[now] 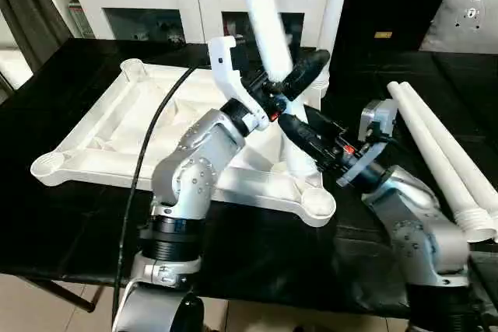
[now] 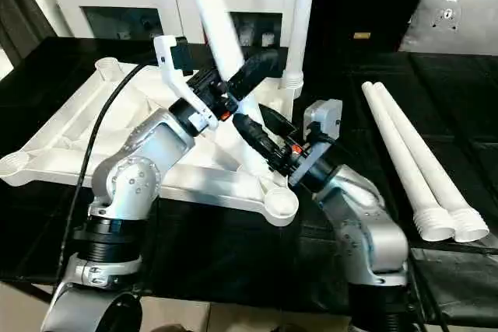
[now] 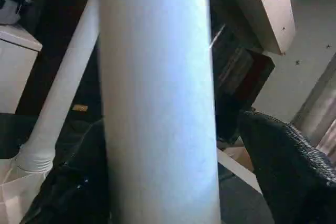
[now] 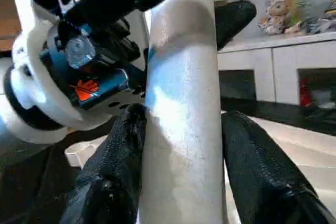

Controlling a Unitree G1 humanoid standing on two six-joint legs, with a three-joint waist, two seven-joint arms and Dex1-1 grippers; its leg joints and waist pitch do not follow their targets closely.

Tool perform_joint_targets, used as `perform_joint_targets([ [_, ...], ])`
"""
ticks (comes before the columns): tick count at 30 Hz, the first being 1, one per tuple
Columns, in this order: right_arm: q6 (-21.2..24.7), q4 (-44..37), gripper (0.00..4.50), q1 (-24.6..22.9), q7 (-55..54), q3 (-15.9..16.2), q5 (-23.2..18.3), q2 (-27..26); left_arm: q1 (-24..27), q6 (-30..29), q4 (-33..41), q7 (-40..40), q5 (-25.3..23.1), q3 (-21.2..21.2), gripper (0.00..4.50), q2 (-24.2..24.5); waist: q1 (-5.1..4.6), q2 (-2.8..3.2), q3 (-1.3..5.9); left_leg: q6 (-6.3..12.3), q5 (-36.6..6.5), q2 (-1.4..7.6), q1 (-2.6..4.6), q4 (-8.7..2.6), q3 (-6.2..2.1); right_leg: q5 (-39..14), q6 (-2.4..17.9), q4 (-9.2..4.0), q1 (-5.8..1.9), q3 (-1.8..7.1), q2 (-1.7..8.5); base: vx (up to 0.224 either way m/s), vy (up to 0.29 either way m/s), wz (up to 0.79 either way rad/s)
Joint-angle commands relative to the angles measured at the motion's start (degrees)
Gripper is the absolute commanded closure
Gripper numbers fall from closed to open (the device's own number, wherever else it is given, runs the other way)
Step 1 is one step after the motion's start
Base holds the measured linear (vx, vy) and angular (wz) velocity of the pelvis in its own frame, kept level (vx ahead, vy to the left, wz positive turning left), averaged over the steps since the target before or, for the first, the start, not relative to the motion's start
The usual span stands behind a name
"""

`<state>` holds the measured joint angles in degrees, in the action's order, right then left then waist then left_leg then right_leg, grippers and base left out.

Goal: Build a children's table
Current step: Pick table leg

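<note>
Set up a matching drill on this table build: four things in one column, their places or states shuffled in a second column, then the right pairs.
Things
1. tabletop
2. tilted leg
3. upright leg
4. two spare legs

Places or states
A. lying side by side on the robot's right
B. upside down, ribs showing
C. between the fingers of both grippers
D. standing in a far corner socket

Pairs: 1-B, 2-C, 3-D, 4-A
</note>
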<state>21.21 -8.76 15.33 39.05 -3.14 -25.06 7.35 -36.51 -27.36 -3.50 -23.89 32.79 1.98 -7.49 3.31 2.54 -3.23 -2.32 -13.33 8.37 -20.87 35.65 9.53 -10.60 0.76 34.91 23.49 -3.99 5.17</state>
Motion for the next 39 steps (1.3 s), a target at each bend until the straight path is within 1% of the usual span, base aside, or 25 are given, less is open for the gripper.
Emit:
perform_joint_targets([
  [1,-0.92,0.42,2.66,0.55,-0.85,0.59,0.73,-0.38,-0.41,0.40,1.48,-0.18,-0.52,-1.57,1.03,-0.63,-0.01,-1.36,4.10,8.83,2.22,3.64,-0.59,-3.62,-1.21,-7.28,12.20,-3.73,-3.83,2.64,3.34,0.000,0.000,0.00],
  [2,-1.47,0.64,2.66,0.51,-1.02,0.77,0.99,-0.46,-0.37,0.70,1.34,-0.04,-0.64,-1.47,1.14,-0.69,0.02,-1.34,4.11,8.99,2.22,3.67,-0.60,-3.61,-1.23,-7.44,12.25,-3.75,-3.84,2.63,3.37,0.000,0.000,0.00],
  [4,-2.30,1.02,2.66,0.46,-1.19,1.08,1.14,-0.40,-0.57,0.93,1.02,0.27,-0.31,-0.87,1.16,-0.71,0.00,-1.34,4.12,9.20,2.18,3.71,-0.60,-3.56,-1.24,-7.70,12.23,-3.72,-3.84,2.61,3.37,0.000,0.000,0.00],
  [6,-3.31,1.61,2.66,0.35,-1.13,1.36,1.48,-0.30,-0.75,1.33,0.50,0.97,-0.08,0.16,1.49,-0.95,-0.01,-1.31,4.08,9.26,2.07,3.73,-0.57,-3.57,-1.24,-7.80,12.32,-3.73,-3.81,2.60,3.32,0.000,0.000,0.00],
  [11,-3.73,1.82,2.66,0.07,-0.79,1.66,1.85,0.00,-0.80,1.60,0.17,1.57,0.14,0.87,1.65,-1.12,-0.04,-1.29,4.12,9.49,2.00,3.72,-0.58,-3.50,-1.23,-7.61,12.49,-3.67,-3.84,2.60,3.28,0.000,0.000,0.00],
  [12,-3.73,1.82,2.66,0.05,-0.77,1.68,1.87,0.02,-0.80,1.61,0.16,1.60,0.15,0.89,1.90,-1.13,-0.03,-1.31,4.15,9.59,2.31,3.71,-0.57,-3.48,-1.24,-7.21,12.56,-3.60,-3.85,2.61,3.27,0.000,0.000,0.00],
  [15,-4.07,2.03,2.66,0.03,-0.76,1.88,1.94,0.17,-0.89,1.88,-0.17,1.97,0.12,1.13,2.02,-1.04,0.00,-1.31,4.18,10.05,2.81,3.72,-0.54,-3.39,-1.23,-6.45,12.88,-3.50,-3.81,2.61,3.28,0.000,0.000,0.00],
  [19,-4.69,2.32,2.66,0.03,-0.93,2.18,1.87,0.40,-0.99,2.38,-0.76,2.53,-0.26,1.30,2.41,-0.95,-0.01,-1.33,4.19,10.13,2.70,3.69,-0.57,-3.35,-1.21,-6.77,12.99,-3.53,-3.82,2.58,3.28,0.000,0.000,0.00],
  [21,-4.82,2.41,2.66,0.06,-0.92,2.29,1.84,0.53,-1.04,2.61,-1.00,2.70,-0.41,1.37,2.45,-0.91,-0.05,-1.43,4.14,10.13,2.50,3.67,-0.58,-3.38,-1.23,-7.10,12.76,-3.59,-3.88,2.55,3.28,0.000,0.000,0.00],
  [24,-4.63,2.46,2.66,0.14,-0.91,2.40,1.80,0.79,-1.20,2.94,-1.36,3.03,-0.61,1.58,2.62,-0.87,0.00,-1.40,4.23,10.28,2.91,3.73,-0.54,-3.32,-1.26,-6.70,12.84,-3.45,-3.80,2.56,3.25,0.000,0.000,0.00],
  [28,-4.05,2.54,2.66,0.32,-1.67,2.59,2.36,1.14,-1.34,3.01,-1.53,3.22,-0.60,1.75,2.65,-0.87,0.00,-1.35,4.24,10.54,3.23,3.73,-0.57,-3.24,-1.25,-6.07,13.08,-3.36,-3.79,2.57,3.28,0.000,0.000,0.00],
  [29,-3.38,2.77,2.66,0.52,-2.00,2.69,2.26,1.23,-1.43,2.96,-1.69,3.45,-0.74,1.75,2.65,-0.78,-0.01,-1.34,4.24,10.56,3.18,3.69,-0.56,-3.21,-1.22,-6.16,13.11,-3.41,-3.78,2.58,3.28,0.000,0.000,0.00],
  [31,-3.44,3.11,2.66,0.68,-2.52,2.67,2.65,1.33,-1.52,2.98,-1.92,3.77,-1.08,1.71,2.65,-0.63,-0.01,-1.34,4.21,10.36,2.79,3.69,-0.57,-3.27,-1.23,-6.89,12.98,-3.51,-3.83,2.54,3.28,0.000,0.000,0.00],
  [32,-3.66,3.51,2.31,0.82,-2.72,2.61,2.75,1.43,-1.61,3.00,-2.23,4.15,-1.38,1.70,2.65,-0.49,-0.02,-1.35,4.21,10.27,2.69,3.70,-0.58,-3.27,-1.23,-7.10,12.90,-3.52,-3.83,2.54,3.28,0.000,0.000,0.00],
  [33,-3.66,3.51,2.10,0.82,-2.72,2.61,2.75,1.43,-1.61,3.00,-2.23,4.15,-1.38,1.70,2.65,-0.49,-0.02,-1.35,4.24,10.09,2.68,3.72,-0.55,-3.28,-1.25,-7.12,12.81,-3.49,-3.84,2.53,3.26,0.000,0.000,0.00],
  [34,-3.02,3.69,1.97,0.82,-1.95,2.47,1.88,1.92,-1.89,3.10,-3.04,4.98,-2.05,1.80,2.65,-0.15,-0.02,-1.26,4.22,10.05,2.57,3.69,-0.50,-3.27,-1.24,-7.02,12.79,-3.52,-3.78,2.53,3.18,0.000,0.000,0.00],
  [36,-2.68,3.69,1.77,0.79,-1.52,2.43,1.39,2.12,-2.00,3.15,-3.34,5.26,-2.24,1.84,2.65,-0.03,-0.03,-1.26,4.25,10.07,2.53,3.68,-0.54,-3.27,-1.29,-6.77,12.76,-3.47,-3.87,2.52,3.20,0.000,0.000,0.00],
  [37,1.20,2.50,1.77,0.82,-2.44,-0.62,-3.04,2.14,-2.50,3.05,-4.32,5.26,-2.49,2.25,2.65,0.86,-0.06,-1.42,4.23,10.28,2.67,3.61,-0.50,-3.29,-1.26,-6.50,12.72,-3.55,-3.90,2.55,3.13,0.000,0.000,0.00],
  [38,2.14,2.04,1.53,0.75,-2.24,-1.17,-3.86,2.64,-2.57,2.98,-4.42,5.05,-2.58,2.22,2.65,1.17,0.00,-1.35,4.21,10.44,2.64,3.52,-0.48,-3.28,-1.27,-6.59,12.80,-3.54,-3.93,2.56,3.11,0.000,0.000,0.00],
  [39,3.08,1.59,1.50,0.68,-2.05,-1.72,-4.69,3.15,-2.65,2.90,-4.52,4.84,-2.66,2.20,2.65,1.48,0.11,-1.31,4.28,10.55,2.95,3.57,-0.46,-3.24,-1.34,-6.50,12.82,-3.50,-3.95,2.52,3.12,0.000,0.000,0.00],
])
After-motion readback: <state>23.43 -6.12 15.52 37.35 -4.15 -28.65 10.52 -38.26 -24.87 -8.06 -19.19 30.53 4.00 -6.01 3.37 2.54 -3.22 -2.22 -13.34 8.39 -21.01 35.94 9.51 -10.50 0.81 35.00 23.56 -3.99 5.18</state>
